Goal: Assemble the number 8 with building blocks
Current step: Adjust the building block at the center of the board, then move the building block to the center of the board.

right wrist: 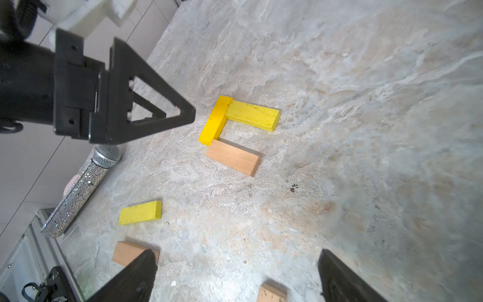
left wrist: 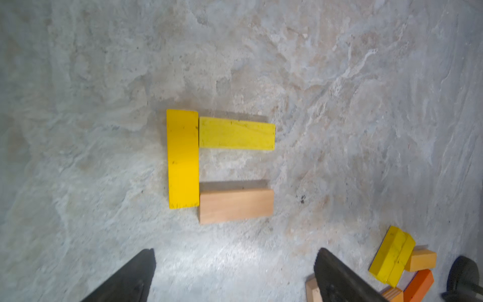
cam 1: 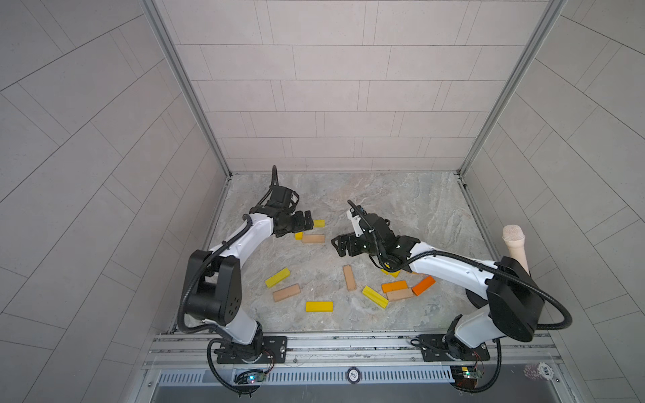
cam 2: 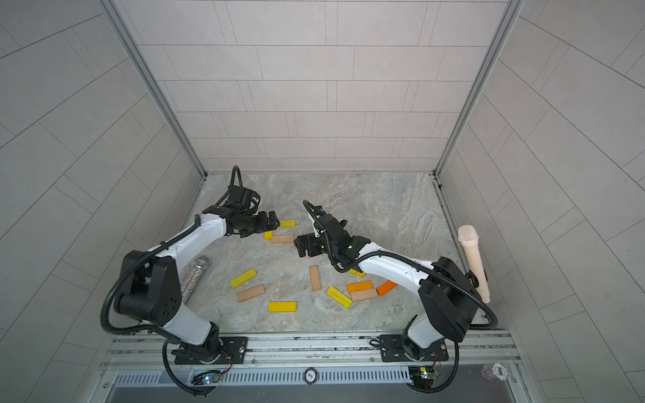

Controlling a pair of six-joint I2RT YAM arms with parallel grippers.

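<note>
Beside the left arm's base lies a silver microphone (cam 2: 195,279), which is not part of the job. The left claw (cam 1: 307,221) hangs wide open with nothing in it. Just ahead of its fingertips lies the start of the number 8 (left wrist: 183,159). It is a yellow bar with a second yellow bar (left wrist: 236,134) and a tan bar (left wrist: 236,206) butted against one of its long sides. Those two run parallel with a gap between them, making a square with one side open.

By my count three of the seven bars are down. This loop lacks its closing side, and the other loop is not begun.

The right claw (cam 1: 340,244) is near the figure's open side, also spread wide and empty. Behind it, toward the arm bases, the spare blocks (cam 1: 319,306) lie scattered flat on the table (cam 1: 419,209). They are yellow, tan and orange, several are bunched under the right arm, and they are more than the four needed. A beige microphone (cam 1: 516,247) leans at the wall, well to the right of that claw.
</note>
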